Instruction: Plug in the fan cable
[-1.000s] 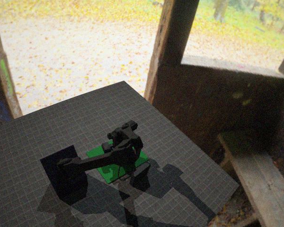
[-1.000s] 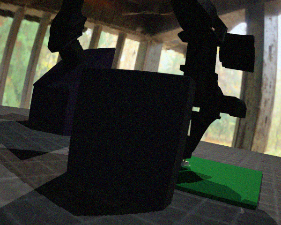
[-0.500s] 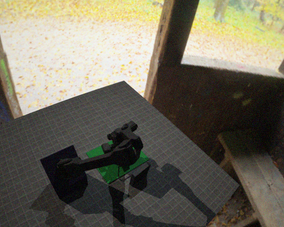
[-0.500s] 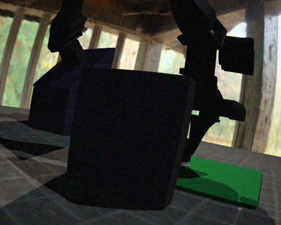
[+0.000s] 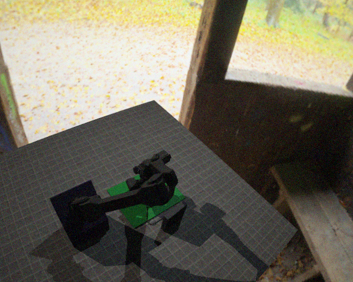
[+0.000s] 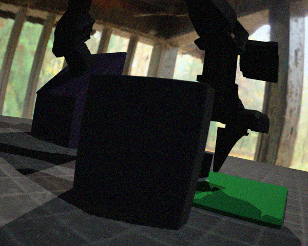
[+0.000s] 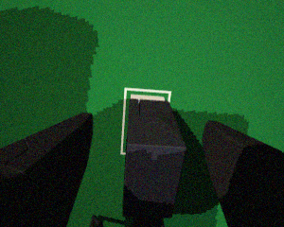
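Observation:
The fan's plug point(image 7: 156, 137) point(image 6: 206, 164) is a dark block standing upright over the pale header point(image 7: 148, 97) on the green board point(image 7: 204, 47) point(image 6: 270, 196) point(image 5: 130, 215). A strip of the header shows at the plug's far edge, inside a white outline point(image 7: 147, 90). How deep the plug sits cannot be told. My gripper point(image 7: 149, 127) is open around the plug, with a gap on each side and its fingertips low over the board. In the top view the arm hides the plug. A bit of dark cable point(image 7: 104, 220) shows at the bottom of the wrist view.
A tall dark block point(image 5: 173, 217) point(image 6: 138, 148) stands beside the board and hides part of it in the exterior view. A thin cable loop lies between block and board. A dark blue block point(image 5: 79, 188) point(image 6: 106, 63) stands at the arm's base.

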Motion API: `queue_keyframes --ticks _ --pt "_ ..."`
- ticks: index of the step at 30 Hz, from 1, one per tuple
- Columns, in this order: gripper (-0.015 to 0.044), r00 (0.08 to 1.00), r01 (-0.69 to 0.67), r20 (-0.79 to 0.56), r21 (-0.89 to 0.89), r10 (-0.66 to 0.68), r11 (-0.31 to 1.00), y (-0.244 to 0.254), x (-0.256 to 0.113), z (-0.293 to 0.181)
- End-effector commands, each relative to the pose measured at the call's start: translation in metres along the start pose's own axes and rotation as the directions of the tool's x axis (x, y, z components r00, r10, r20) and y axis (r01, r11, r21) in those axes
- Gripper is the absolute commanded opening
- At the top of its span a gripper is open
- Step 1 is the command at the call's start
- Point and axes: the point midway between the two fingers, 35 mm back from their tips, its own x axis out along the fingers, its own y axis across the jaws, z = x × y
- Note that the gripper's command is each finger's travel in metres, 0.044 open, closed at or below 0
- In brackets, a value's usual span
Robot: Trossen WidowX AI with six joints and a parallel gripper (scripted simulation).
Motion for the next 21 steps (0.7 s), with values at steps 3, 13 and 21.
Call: queue_keyframes --ticks 3,13,21 --pt "0.0260 1.000 -0.003 0.000 0.002 0.003 1.000 -0.001 -0.043 0.001" --pt "0.0260 1.000 -0.003 0.002 0.003 0.003 1.000 -0.010 -0.057 0.029" --pt "0.0260 1.000 -0.002 0.004 0.005 0.002 1.000 -0.020 -0.057 0.117"
